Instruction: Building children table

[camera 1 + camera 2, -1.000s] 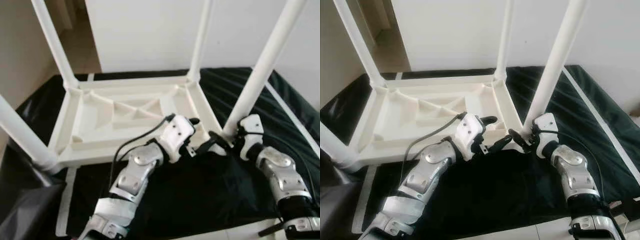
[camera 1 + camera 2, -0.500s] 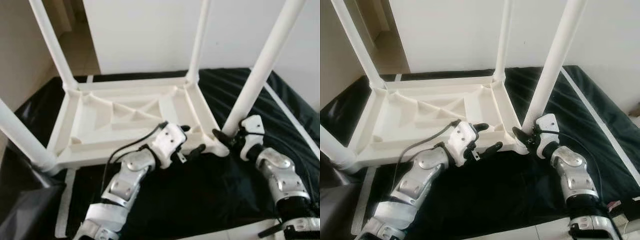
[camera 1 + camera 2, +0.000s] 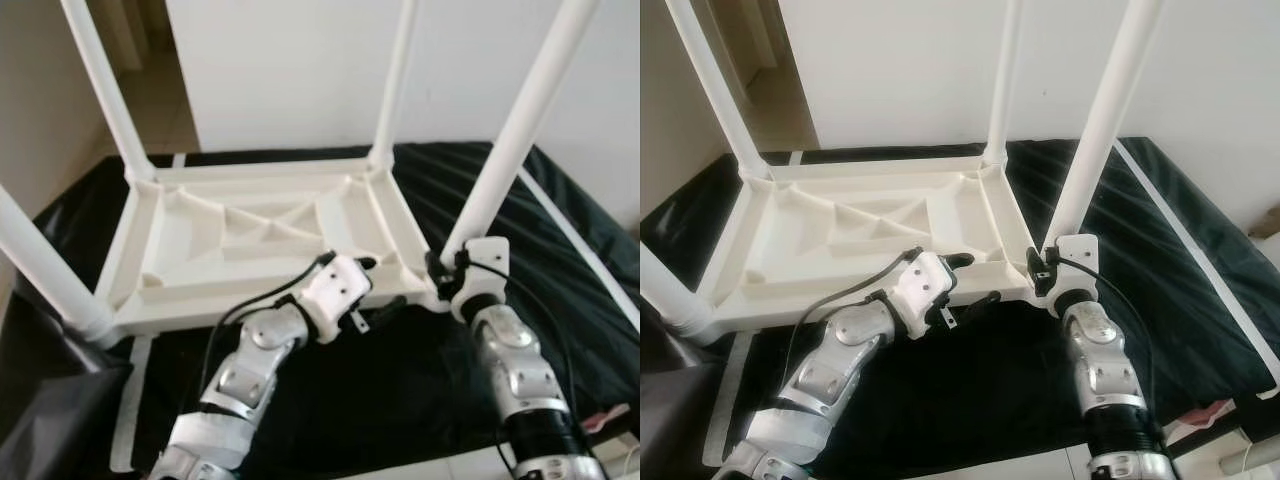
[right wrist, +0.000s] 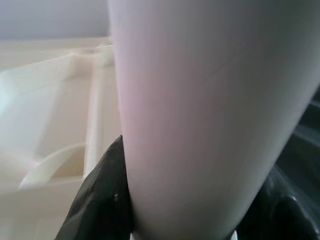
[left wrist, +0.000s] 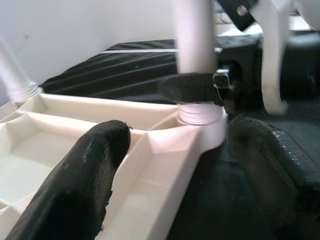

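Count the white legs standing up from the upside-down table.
4: far left corner, far right corner, near left corner, and near right corner, where the right end effector grips its base.

A plain white wall (image 3: pixel 910 70) closes the scene at the rear. On the left, a doorway (image 3: pixel 150 70) opens beside it onto a beige floor (image 3: pixel 780 115) in warm, dim light, with a beige wall (image 3: pixel 40 110) nearer the camera. A black cloth (image 3: pixel 1200 260), creased and faintly glossy, covers the top of the work table. A white strip (image 3: pixel 1195 265) runs diagonally along the cloth's right side, and another (image 3: pixel 130 400) lies at its left edge. Lighting is soft and diffuse.
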Robot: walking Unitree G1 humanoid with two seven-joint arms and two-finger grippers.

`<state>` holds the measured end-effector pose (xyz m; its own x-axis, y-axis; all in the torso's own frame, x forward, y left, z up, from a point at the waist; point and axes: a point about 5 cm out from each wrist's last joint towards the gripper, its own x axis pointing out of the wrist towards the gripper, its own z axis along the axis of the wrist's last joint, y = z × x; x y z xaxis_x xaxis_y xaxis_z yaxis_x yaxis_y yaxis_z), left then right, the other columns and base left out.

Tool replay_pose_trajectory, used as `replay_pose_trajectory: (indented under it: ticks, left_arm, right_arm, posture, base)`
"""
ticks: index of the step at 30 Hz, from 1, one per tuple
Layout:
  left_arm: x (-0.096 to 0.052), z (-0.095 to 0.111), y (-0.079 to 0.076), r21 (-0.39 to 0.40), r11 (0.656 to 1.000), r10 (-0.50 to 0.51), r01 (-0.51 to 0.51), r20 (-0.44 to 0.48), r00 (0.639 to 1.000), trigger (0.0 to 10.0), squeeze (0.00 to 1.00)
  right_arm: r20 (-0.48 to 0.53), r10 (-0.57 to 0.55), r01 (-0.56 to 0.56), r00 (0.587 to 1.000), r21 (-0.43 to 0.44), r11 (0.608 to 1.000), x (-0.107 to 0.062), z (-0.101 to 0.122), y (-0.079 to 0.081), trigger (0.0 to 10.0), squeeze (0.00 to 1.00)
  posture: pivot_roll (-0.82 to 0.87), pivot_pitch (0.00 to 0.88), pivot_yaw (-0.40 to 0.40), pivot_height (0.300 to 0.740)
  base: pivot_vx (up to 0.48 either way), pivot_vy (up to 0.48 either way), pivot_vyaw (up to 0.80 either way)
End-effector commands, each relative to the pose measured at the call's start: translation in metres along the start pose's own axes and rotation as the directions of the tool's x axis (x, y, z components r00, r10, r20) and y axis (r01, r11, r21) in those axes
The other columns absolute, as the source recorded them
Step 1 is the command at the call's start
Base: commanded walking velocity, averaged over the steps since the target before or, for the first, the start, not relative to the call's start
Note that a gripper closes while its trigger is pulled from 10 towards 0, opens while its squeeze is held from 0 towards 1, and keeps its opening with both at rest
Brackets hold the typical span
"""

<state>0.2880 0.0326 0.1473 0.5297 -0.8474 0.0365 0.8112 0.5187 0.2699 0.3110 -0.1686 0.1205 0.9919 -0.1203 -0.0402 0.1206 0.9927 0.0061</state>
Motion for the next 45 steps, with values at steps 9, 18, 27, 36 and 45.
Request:
replay_pose_trajectory:
  ticks: [9,18,27,36,45]
  left_arm:
    - [-0.002,0.002,0.009,-0.01,0.977,0.214,-0.214,0.015,0.977,10.0,0.0]
    - [-0.005,-0.001,0.008,0.04,0.974,0.225,-0.225,0.001,0.974,10.0,0.0]
    - [-0.011,-0.001,0.006,0.029,0.984,0.173,-0.173,0.008,0.985,10.0,0.0]
    - [-0.018,-0.011,-0.004,0.01,0.999,0.04,-0.039,-0.044,0.998,10.0,0.0]
    - [-0.018,-0.008,-0.006,-0.004,1.0,0.02,-0.02,-0.043,0.999,10.0,0.0]
  right_arm:
    - [-0.094,-0.093,0.098,0.991,0.053,0.994,-0.014,-0.019,0.025,10.0,0.0]
    - [-0.071,-0.101,0.107,0.992,0.091,0.99,-0.02,-0.015,0.021,10.0,1.0]
    - [0.02,0.011,-0.013,1.0,0.1,0.995,-0.029,-0.01,0.012,10.0,1.0]
    - [0.088,0.18,-0.181,0.98,0.008,0.983,-0.031,-0.003,-0.017,10.0,0.0]
    - [0.091,0.383,-0.373,0.919,-0.111,0.921,-0.022,0.009,-0.034,10.0,0.0]
  posture:
    - [0.01,0.0,-0.027,0.74]
    - [0.02,0.0,-0.03,0.74]
    - [0.03,0.0,-0.046,0.74]
    - [0.02,0.0,-0.038,0.74]
    - [0.02,0.0,-0.042,0.74]
  base:
    - [0.0,0.0,0.0]
    - [0.0,0.0,0.0]
    - [0.0,0.0,0.0]
    - [0.0,0.0,0.0]
    - [0.0,0.0,0.0]
